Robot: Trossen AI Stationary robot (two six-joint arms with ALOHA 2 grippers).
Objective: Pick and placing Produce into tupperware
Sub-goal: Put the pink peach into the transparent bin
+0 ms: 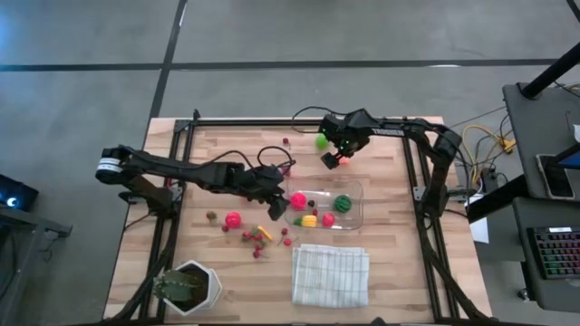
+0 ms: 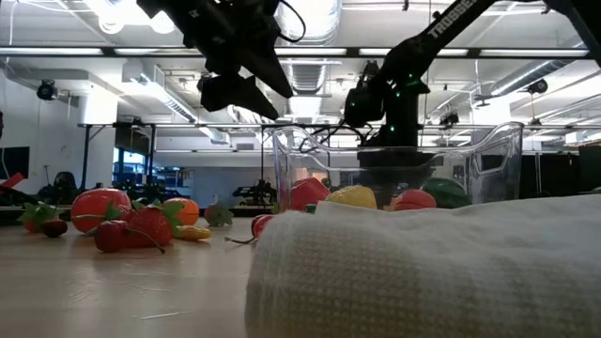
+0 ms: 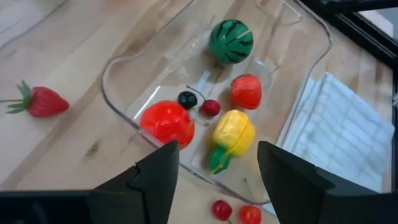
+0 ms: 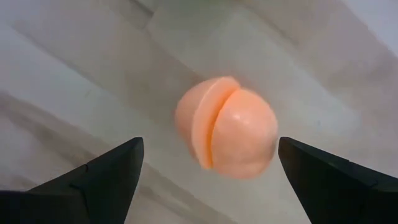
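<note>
The clear tupperware (image 1: 356,187) lies on the table and holds a pink-red ball (image 3: 166,122), a yellow fruit (image 3: 232,132), a red fruit (image 3: 246,91), a striped dark green ball (image 3: 231,41) and two small berries (image 3: 199,103). My left gripper (image 1: 276,206) hovers open and empty above the tupperware's left end (image 3: 112,68). My right gripper (image 1: 337,154) is open at the far side of the table, above an orange peach-like fruit (image 4: 227,127). Its fingers stand on either side of the fruit without touching it. A green fruit (image 1: 321,140) lies just beyond.
Loose produce lies left of the tupperware: a pink ball (image 1: 233,218), a strawberry (image 3: 40,102), a yellow-orange piece (image 1: 264,234) and red berries (image 1: 254,241). A folded white cloth (image 1: 331,273) lies near the front edge, and a potted plant (image 1: 188,285) stands at the front left.
</note>
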